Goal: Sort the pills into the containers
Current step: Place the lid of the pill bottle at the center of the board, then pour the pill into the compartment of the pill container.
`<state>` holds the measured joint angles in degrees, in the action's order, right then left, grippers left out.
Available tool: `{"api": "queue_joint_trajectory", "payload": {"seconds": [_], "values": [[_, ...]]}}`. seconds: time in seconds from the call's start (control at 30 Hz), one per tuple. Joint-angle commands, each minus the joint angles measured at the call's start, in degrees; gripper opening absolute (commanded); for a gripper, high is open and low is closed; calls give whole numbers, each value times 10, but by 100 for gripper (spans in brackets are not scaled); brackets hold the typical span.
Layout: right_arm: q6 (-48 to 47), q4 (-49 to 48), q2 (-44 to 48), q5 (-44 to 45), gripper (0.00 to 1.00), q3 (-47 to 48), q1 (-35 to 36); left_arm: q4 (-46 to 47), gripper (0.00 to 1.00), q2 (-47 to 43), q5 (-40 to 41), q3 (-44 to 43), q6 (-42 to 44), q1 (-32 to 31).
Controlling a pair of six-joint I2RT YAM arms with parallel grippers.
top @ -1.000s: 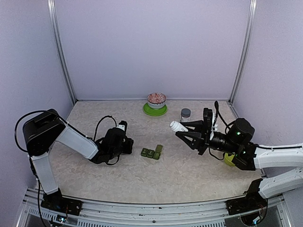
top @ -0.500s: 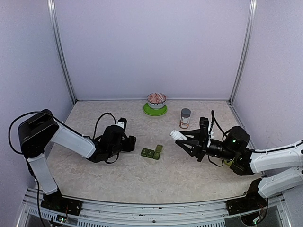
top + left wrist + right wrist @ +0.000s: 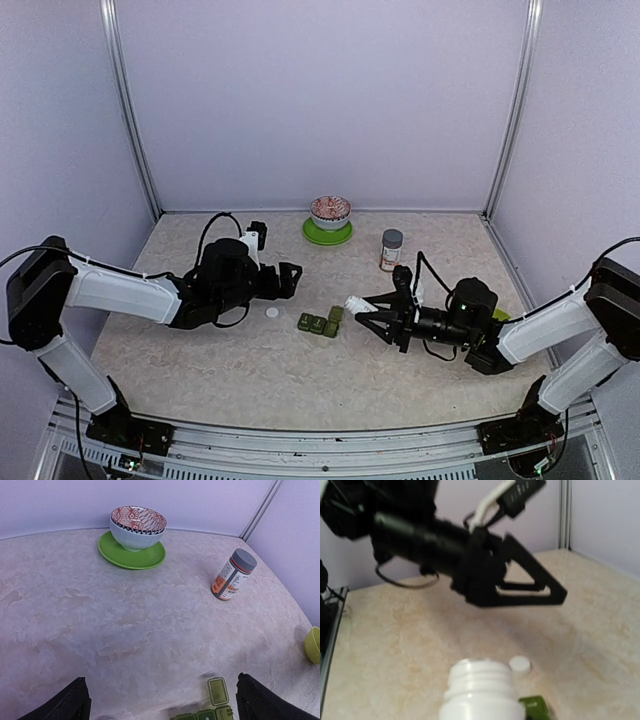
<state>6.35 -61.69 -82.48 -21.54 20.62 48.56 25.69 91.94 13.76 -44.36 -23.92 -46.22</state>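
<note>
Right now the main risk is a spill. The right gripper [image 3: 374, 313] is clamped on a white bottle [image 3: 355, 303] that is uncapped and lying close to level, mouth to the left, just right of the green containers [image 3: 320, 322]. If I tip it too fast, or off line with the one compartment whose lid [image 3: 336, 312] stands open, pills would scatter over the table [image 3: 200, 360]. No pills are visible anywhere; presumably they are inside the bottle.

Second risk: the containers look light and nothing holds them, so a nudge from the bottle's neck could shove them. A white cap [image 3: 271, 313] lies loose just left of them.

Pose: the left arm is stretched low toward the centre. The left gripper [image 3: 289, 280] has its fingers spread wide with nothing between them, hovering near the containers on their far-left side. The right arm reaches in low from the right, wrist about level.
</note>
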Motion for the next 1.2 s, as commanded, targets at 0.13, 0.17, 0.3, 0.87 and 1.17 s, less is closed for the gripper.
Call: {"api": "queue_joint_trajectory", "payload": {"seconds": [0.13,0.17,0.3,0.87,1.17], "values": [[2,-70,-96,0,24,26,-10,-30,99,-19,-46,-10,13,-4],[2,-71,-105,-2,24,30,-10,-30,99,-18,-48,-9,16,-3],[1,-77,-136,-2,24,44,-14,-29,99,-11,-67,-11,25,4],[2,-50,-210,-9,24,80,-26,-98,99,84,-187,-81,109,27],[6,-47,-236,-10,24,87,-27,-42,99,100,-231,-62,127,42]]}}
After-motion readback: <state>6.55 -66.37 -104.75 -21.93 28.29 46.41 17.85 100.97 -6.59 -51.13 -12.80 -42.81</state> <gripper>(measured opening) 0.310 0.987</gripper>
